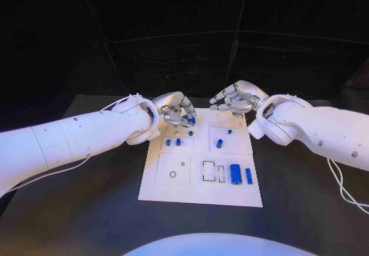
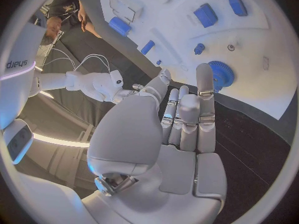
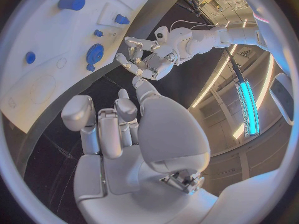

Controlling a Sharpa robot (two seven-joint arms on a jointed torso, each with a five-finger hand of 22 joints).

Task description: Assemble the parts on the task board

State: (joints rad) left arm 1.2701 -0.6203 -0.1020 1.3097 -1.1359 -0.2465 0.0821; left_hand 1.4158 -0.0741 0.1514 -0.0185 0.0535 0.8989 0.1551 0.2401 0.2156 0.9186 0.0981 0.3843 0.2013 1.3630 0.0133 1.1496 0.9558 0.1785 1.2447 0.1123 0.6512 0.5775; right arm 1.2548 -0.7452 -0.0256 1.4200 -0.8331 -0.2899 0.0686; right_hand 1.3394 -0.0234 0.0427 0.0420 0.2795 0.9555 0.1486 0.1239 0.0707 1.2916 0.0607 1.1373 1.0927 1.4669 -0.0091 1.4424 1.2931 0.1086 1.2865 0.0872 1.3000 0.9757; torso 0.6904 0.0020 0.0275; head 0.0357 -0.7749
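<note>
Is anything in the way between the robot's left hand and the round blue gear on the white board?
Nothing visible. The left hand hovers right at the blue gear on the task board, fingers stretched toward it, with only bare board and table edge between them.

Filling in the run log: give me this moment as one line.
left robot hand: over board's far edge beside blue gear, empty | right robot hand: above far edge, empty | task board: blue parts loose

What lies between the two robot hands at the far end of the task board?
Head view: bare board edge and dark table between left robot hand and right robot hand; task board.
</note>
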